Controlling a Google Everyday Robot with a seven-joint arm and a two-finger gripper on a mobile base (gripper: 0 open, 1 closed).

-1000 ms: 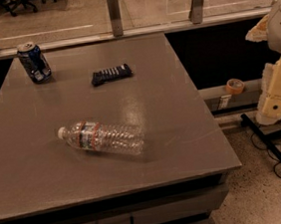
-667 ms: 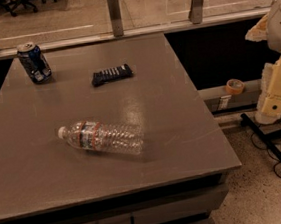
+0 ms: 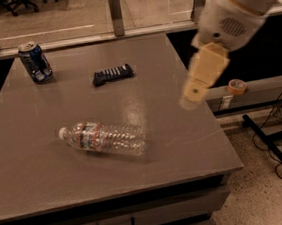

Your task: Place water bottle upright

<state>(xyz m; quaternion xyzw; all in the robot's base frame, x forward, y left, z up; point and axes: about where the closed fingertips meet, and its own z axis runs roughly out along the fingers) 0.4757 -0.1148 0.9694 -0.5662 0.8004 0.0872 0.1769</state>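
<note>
Left to right for you:

- Soda can (image 3: 35, 61): blue, upright, at the desk's (image 3: 179, 145) back-left corner, close to the left and back edges. Its print isn't legible.
- Water bottle (image 3: 103, 138): lying on its side, left of centre in the front half. The white cap points left and slightly back, the base points right. The label band sits near the cap end, blue-white with red edging, and its text is too small to read. It touches nothing.
- Black ridged object (image 3: 113, 74): lying flat behind the bottle at mid-desk, well apart from both bottle and can. You won't find any readable marking on it.
- Gripper (image 3: 190, 101): cream, tilted down and to the left, hanging above the desk's right side near the right edge. It is right of the bottle and apart from it. You can't tell how far open the jaws are, and nothing shows in their hold.
- Orange tape roll (image 3: 236, 86): on a ledge off the desk's right side.

Room: bare surface lies around the bottle on all sides, widest on the right between its base and the right edge. You have a strip of bare desk between the bottle and the front edge. A low glass rail with posts runs along the back edge. Cables and a black stand foot lie on the floor to the right.
</note>
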